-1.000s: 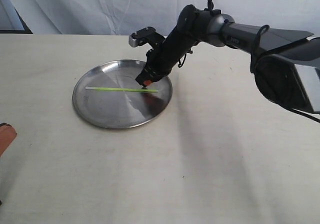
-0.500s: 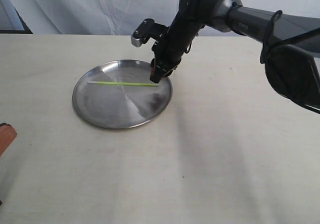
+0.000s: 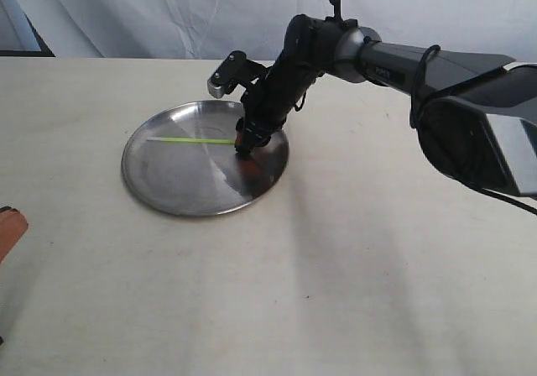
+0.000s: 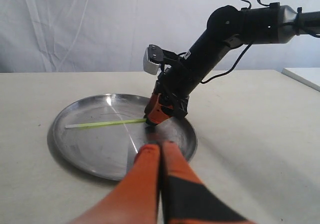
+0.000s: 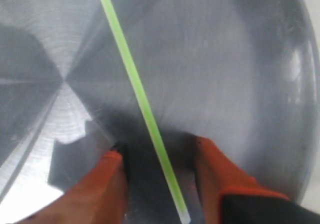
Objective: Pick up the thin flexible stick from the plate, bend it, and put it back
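The thin flexible stick (image 3: 193,140) lies flat across the plate (image 3: 180,187), yellow-green and straight. My right gripper (image 3: 245,147) is down on the plate at the stick's right end, open. In the right wrist view the stick (image 5: 135,84) runs between the two orange fingers (image 5: 112,184) without touching either, and my right gripper (image 5: 157,151) straddles it over the plate (image 5: 235,59). My left gripper (image 4: 160,146) is shut and empty, on the near side of the plate (image 4: 95,154), looking at the stick (image 4: 105,123) and the right gripper (image 4: 159,115).
The plate sits on a beige table (image 3: 336,267) with a white cloth backdrop (image 3: 168,15) behind. An orange part of my left gripper (image 3: 8,229) shows at the left edge. The right arm (image 3: 394,61) reaches in from the right.
The right gripper swung right and up, then came back left and down onto the plate over the stick's right end. The stick shifted slightly toward the back. The left gripper stayed still.
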